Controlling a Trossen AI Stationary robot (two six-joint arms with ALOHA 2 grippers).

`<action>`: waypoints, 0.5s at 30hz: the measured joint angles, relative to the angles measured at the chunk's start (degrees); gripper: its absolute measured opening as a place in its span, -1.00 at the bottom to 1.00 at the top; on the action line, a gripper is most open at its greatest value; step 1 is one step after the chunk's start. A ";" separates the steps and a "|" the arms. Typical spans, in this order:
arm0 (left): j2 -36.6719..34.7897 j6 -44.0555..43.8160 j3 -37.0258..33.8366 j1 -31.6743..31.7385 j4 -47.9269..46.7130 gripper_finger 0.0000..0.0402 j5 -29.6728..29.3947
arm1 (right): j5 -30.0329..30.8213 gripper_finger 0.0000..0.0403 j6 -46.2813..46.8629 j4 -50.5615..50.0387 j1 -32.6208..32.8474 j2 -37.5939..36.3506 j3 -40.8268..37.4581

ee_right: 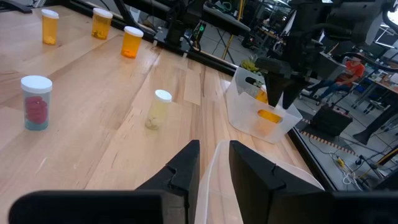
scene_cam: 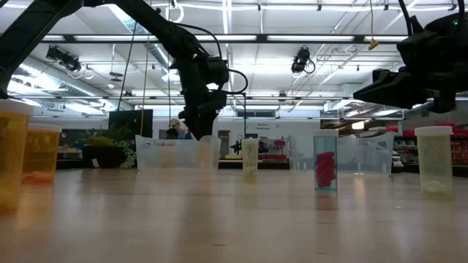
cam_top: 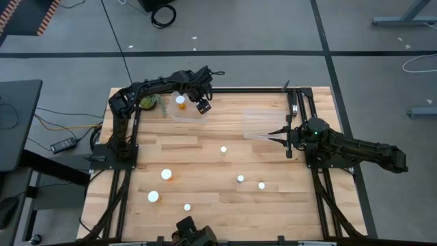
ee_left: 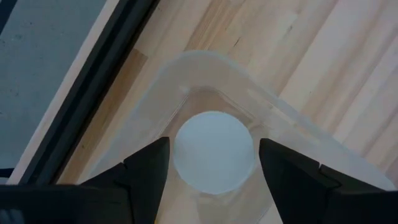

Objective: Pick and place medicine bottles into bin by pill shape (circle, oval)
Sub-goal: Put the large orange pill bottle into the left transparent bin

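left hand point(cam_top: 203, 104) hangs over the clear plastic bin point(cam_top: 189, 108) at the far left of the counter point(cam_top: 205, 147), arm folded in from the left rail, wrist pointing straight down. my left wrist view shows the two dark fingers point(ee_left: 146, 171) spread apart, either side of a white round cap point(ee_left: 213, 151) but not touching it; that bottle stands upright in the bin's rounded corner, orange body showing in the right wrist view point(ee_right: 269, 115).

right hand point(cam_top: 278, 134) reaches in level from the right rail, tips at the edge of a second clear bin point(cam_top: 263, 123). its fingers point(ee_right: 183, 168) stand a little apart with the thin bin wall running up between them; i cannot tell whether they touch it.

no readable writing on any bottle.

loose bottles stand upright on the pale wood planks: one mid-counter point(cam_top: 223, 149), two nearer the right point(cam_top: 240, 179) point(cam_top: 261, 185), three toward the near left point(cam_top: 166, 174) point(cam_top: 153, 197) point(cam_top: 187, 207). low view: one clear bottle holds red pills point(scene_cam: 325, 162).

small green plant point(cam_top: 151, 102) sits just beside the left bin.
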 joint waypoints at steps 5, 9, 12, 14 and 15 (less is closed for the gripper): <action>0.09 1.67 4.33 -0.10 -6.19 0.33 -0.09 | 0.00 -0.54 0.01 -0.01 0.00 0.00 0.00; 0.02 1.67 9.48 -0.64 -13.19 0.33 -0.07 | 0.00 -0.54 0.00 -0.02 0.00 0.00 0.00; -0.37 1.63 11.44 -2.01 -18.92 0.33 3.53 | 0.00 -0.54 0.02 0.00 0.00 0.00 0.00; -0.79 1.29 11.57 -3.64 -23.58 0.33 7.32 | 0.00 -0.54 0.00 0.00 0.00 0.00 0.00; -1.10 1.19 11.56 -4.57 -26.30 0.32 8.73 | 0.00 -0.54 0.01 0.00 0.00 -0.01 0.00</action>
